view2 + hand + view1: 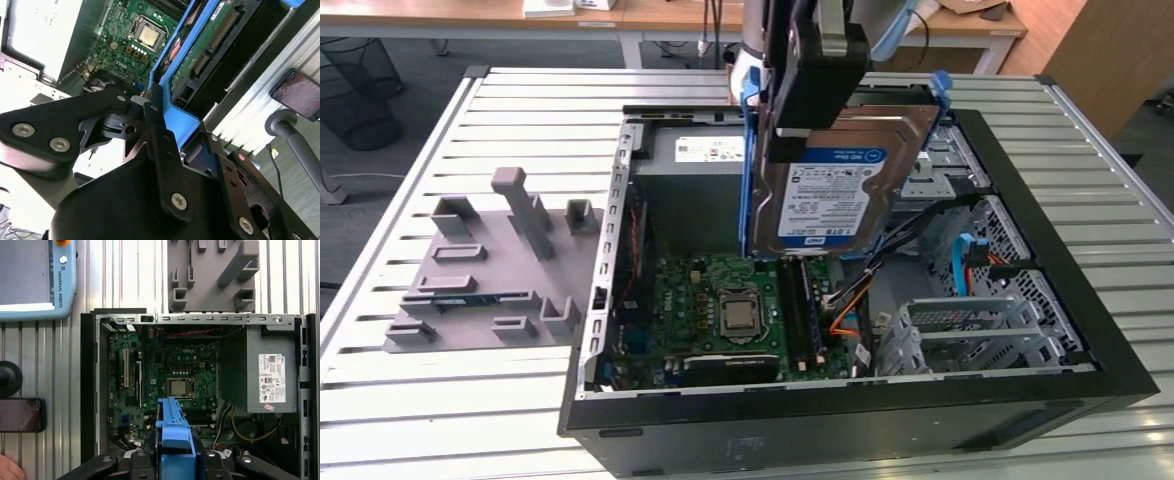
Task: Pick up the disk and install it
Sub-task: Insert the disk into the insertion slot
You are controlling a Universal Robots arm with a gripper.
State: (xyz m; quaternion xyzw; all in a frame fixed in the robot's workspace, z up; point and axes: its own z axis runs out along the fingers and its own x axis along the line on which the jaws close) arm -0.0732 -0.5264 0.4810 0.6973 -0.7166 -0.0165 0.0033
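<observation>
Claw (165, 120) clamped on the disk (834, 190) by its blue carrier. Disk hangs upright over motherboard (694, 290) in open case (854, 420). Case sits on counter (520, 110).

My disk (843, 135) wears a white-and-blue label (834, 200) with rows of print and barcodes, turned toward the exterior view. The power supply (240, 365) carries a white sticker (271, 378) packed with fine print, marks and a barcode. A line of capital lettering runs along the blue rim of my pendant (64, 285). The board (150, 370) bears tiny white markings I cannot make out.
</observation>
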